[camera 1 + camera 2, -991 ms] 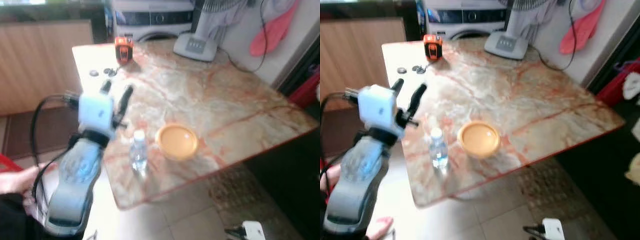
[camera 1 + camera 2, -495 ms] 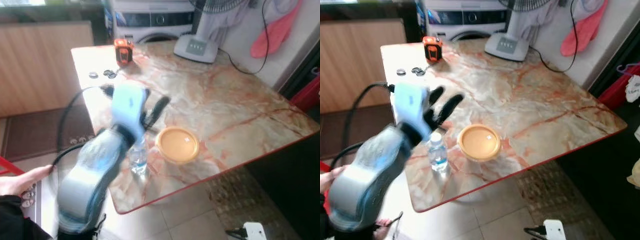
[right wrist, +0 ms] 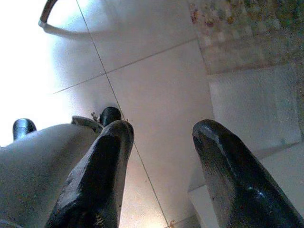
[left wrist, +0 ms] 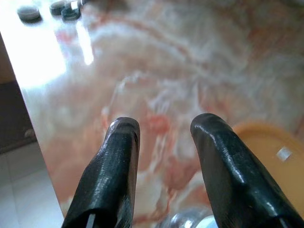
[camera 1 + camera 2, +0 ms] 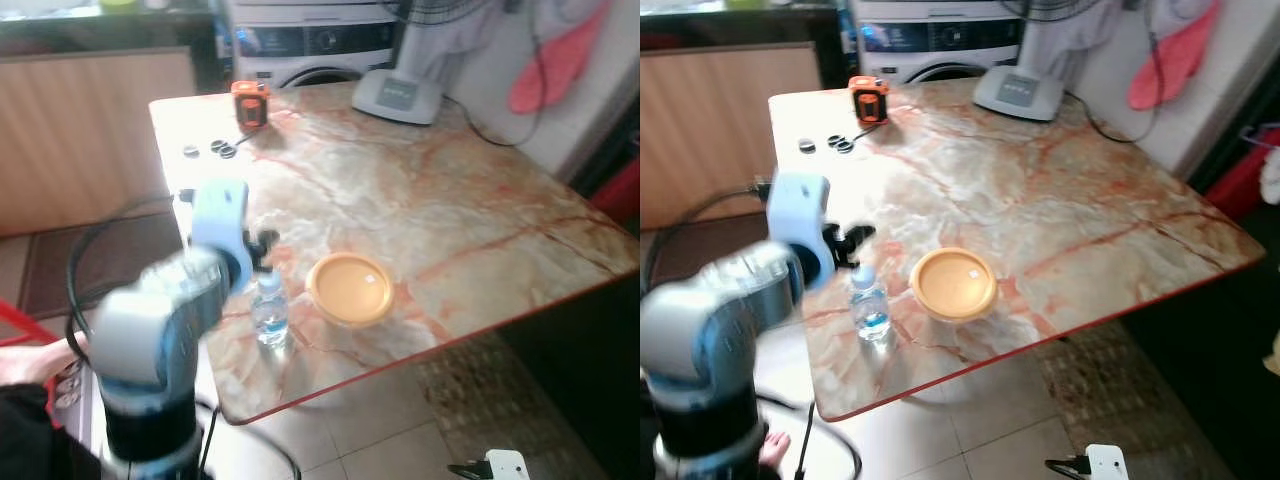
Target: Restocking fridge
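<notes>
Restocking barely begun: I am hovering my left gripper, fingers parted and empty, just above the water bottle standing ungrasped on the marble table beside the yellow lid.

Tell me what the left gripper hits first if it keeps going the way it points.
Probably the bare marble table; the left gripper points over it, with the water bottle below it.
</notes>
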Robot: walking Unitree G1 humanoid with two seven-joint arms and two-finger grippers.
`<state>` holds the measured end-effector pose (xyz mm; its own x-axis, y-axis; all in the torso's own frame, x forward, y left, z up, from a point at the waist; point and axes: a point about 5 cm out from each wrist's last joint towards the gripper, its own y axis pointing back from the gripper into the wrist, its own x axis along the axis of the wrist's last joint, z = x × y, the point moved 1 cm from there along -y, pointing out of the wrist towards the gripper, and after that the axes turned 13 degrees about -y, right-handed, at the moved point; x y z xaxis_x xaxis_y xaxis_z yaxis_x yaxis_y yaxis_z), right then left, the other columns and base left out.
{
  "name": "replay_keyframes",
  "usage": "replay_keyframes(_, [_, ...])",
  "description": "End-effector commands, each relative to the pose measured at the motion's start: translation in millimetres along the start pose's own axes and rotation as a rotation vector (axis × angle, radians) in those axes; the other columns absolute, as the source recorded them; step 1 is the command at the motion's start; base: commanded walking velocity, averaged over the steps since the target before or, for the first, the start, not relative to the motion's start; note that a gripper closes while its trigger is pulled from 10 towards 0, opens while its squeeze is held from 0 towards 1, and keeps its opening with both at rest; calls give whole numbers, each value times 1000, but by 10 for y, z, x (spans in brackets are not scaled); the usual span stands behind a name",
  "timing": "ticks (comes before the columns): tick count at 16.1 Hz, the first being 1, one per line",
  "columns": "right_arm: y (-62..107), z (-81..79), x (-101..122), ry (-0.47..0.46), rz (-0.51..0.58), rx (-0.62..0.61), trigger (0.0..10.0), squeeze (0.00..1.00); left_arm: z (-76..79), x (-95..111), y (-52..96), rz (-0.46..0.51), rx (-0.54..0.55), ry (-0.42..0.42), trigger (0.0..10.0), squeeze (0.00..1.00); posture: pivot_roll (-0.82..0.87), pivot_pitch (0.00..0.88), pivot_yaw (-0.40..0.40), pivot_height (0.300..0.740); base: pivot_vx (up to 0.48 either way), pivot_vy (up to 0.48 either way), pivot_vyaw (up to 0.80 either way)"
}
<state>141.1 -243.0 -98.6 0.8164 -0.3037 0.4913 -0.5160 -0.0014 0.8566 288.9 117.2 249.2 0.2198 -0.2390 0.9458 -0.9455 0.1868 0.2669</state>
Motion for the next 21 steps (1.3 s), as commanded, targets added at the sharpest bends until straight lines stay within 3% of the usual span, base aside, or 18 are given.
replay_keyframes(1, [8,23,-30,-19,-7,-13,10000,0,16,69,15,3,-56,-22,10000,0,201,30,-66,740,0,0,0])
replay_keyframes(7, [0,3,-40,-28,-9,-22,10000,0,113,88,54,-30,-256,-64,10000,0,201,18,-48,740,0,0,0])
replay_keyframes(8, [-1,1,-41,-28,-10,-21,10000,0,85,28,48,-61,-264,-94,10000,467,201,18,-48,740,0,0,0])
replay_keyframes(9, [0,2,-41,-28,-9,-20,10000,0,72,-6,49,-79,-270,-122,10000,1000,197,14,-46,740,0,0,0])
replay_keyframes(12, [5,18,-45,-31,-9,-25,10000,0,29,-96,39,-118,-269,-118,10000,1000,191,9,-44,740,0,0,0])
replay_keyframes(15, [10,28,-53,-27,-13,-26,10000,0,84,-102,66,-115,-341,-148,10000,1000,185,6,-46,740,0,0,0])
replay_keyframes(16, [11,33,-54,-27,-13,-27,10000,0,110,-95,69,-110,-364,-145,10000,0,185,5,-46,740,0,0,0])
replay_keyframes(21, [16,45,-59,-22,-18,-27,10000,0,79,-164,64,-163,-392,-200,10000,0,182,12,-46,740,0,0,0])
